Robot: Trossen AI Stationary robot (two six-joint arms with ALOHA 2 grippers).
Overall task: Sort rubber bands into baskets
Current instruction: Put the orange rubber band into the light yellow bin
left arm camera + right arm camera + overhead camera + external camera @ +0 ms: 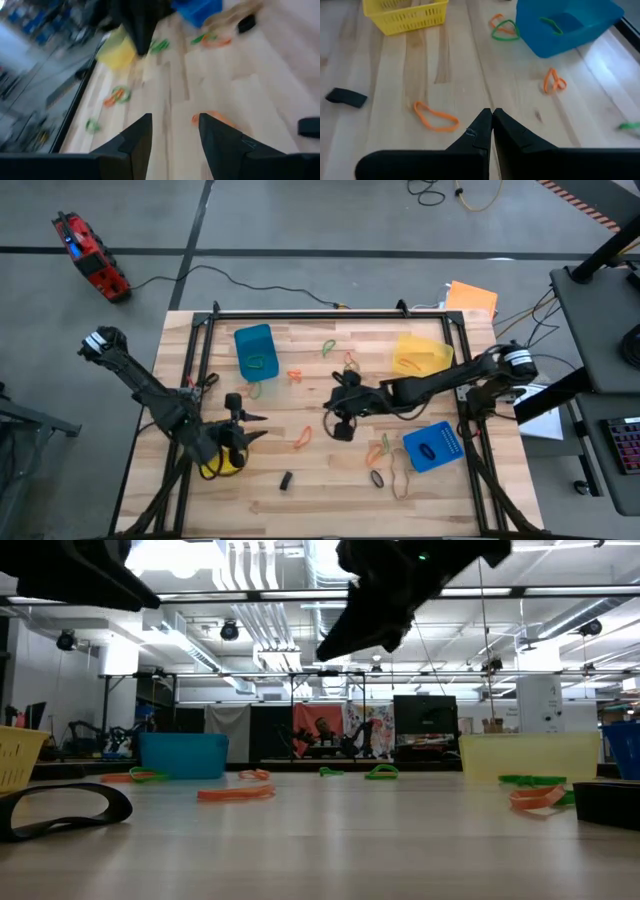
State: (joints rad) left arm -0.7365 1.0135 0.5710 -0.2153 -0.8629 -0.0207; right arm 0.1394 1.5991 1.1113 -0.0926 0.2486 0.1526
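While the right gripper (343, 420) hangs over the table's middle in the high view, its fingers (481, 131) are pressed together with nothing between them; an orange band (435, 116) lies just beside their tips in the right wrist view, and a black block (346, 97) sits at that view's left edge; the left gripper (243, 427) is at lower left of the high view, beside a yellow basket (218, 467), its fingers (135, 142) spread apart and empty; a blue basket (255, 351) stands at upper left of centre, holding a green band (549, 24); a second yellow basket (421, 355) lies at upper right, a second blue basket (433, 445) at lower right; loose bands (382, 452) in orange, green and tan lie scattered between them.
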